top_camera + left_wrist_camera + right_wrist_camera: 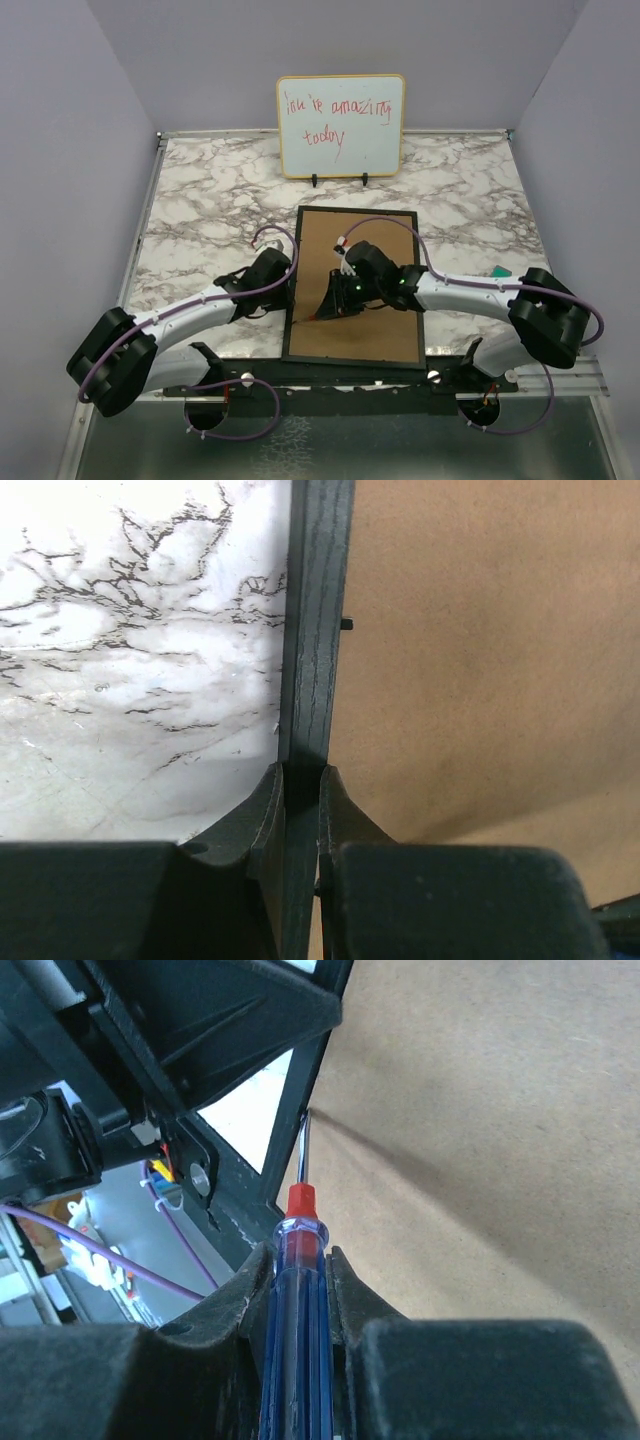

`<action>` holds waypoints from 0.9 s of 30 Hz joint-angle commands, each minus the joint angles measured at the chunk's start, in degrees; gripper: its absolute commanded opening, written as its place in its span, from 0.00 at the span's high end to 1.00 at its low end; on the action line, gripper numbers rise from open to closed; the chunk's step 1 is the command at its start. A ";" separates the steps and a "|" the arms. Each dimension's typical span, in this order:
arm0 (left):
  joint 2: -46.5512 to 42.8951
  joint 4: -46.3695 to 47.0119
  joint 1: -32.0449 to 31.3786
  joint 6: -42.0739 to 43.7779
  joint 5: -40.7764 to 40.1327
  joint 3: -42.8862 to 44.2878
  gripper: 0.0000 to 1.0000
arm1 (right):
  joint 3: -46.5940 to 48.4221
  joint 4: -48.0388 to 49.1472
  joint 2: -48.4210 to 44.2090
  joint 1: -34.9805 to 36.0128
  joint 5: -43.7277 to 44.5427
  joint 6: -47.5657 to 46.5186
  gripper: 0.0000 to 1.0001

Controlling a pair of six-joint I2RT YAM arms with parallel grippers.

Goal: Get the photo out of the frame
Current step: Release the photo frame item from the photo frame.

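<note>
The frame (352, 358) lies face down on the marble table, its brown back panel (375, 250) up. The photo is hidden under that panel. My left gripper (289, 288) is shut on the frame's black left rail (315, 630), one finger on either side, beside the back panel (480, 660). My right gripper (337, 298) is shut on a screwdriver (292, 1340) with a blue handle and a red collar. Its metal tip (305, 1120) rests where the back panel (480, 1160) meets the frame's rail (322, 1030). A small black tab (346, 623) sticks out over the panel.
A whiteboard (341, 124) with red handwriting stands on a small easel behind the frame. A small green object (497, 271) lies by the right arm. Marble tabletop (200, 210) shows left of the frame. The arms' black base rail (350, 385) runs along the near edge.
</note>
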 commanded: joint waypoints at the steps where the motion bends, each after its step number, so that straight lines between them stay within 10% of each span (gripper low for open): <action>1: 0.86 -2.20 -1.04 -3.23 -0.47 -4.26 1.00 | 4.61 -6.39 3.28 5.56 9.00 -0.05 1.00; 13: -2.51 -1.83 -1.58 -6.66 -1.19 -7.13 1.00 | 14.08 -17.61 4.74 9.86 22.31 1.73 1.00; 27: -3.36 -2.97 -1.57 -5.61 -2.32 -6.35 1.00 | 0.42 -6.28 -7.94 2.29 13.27 1.02 0.99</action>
